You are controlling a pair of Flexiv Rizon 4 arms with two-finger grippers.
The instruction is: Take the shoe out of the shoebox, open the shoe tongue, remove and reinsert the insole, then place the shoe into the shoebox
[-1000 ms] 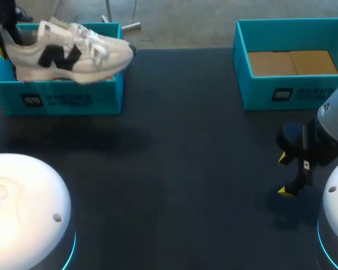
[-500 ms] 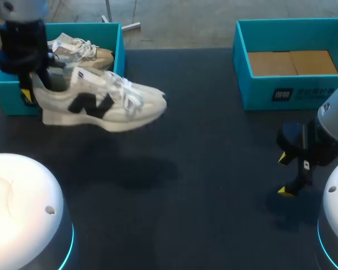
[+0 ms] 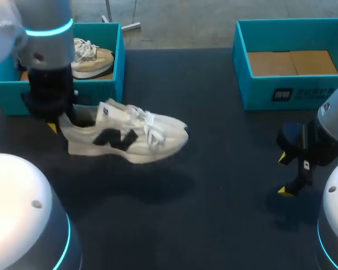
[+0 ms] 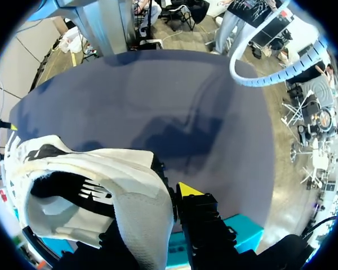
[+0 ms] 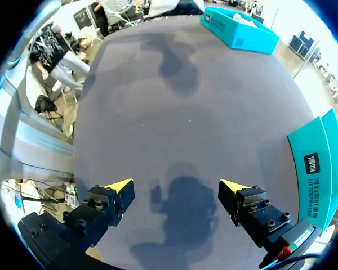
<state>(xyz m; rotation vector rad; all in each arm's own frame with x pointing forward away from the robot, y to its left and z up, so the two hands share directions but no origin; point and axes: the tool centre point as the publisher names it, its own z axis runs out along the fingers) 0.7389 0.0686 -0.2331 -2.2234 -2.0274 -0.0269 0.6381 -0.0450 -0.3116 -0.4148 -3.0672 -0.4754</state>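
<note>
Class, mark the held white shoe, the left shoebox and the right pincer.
white shoe (image 3: 129,139), head view, side panel.
left shoebox (image 3: 5,93), head view, front wall.
right pincer (image 5: 176,184), right wrist view, midway between its yellow tips.

Print check, all views. Shoe (image 3: 124,138), left of centre: one bold black emblem on its side panel, a maker's mark. Small dark tab on the tongue, too small to read.

Right shoebox (image 3: 304,97): black printed block on the near wall, illegible from my head view. In my right wrist view that wall (image 5: 318,169) shows a black square logo and a line of small characters, which I cannot make out.

Left shoebox (image 5: 236,34), far across the table: faint white print on its side, unreadable.
</note>
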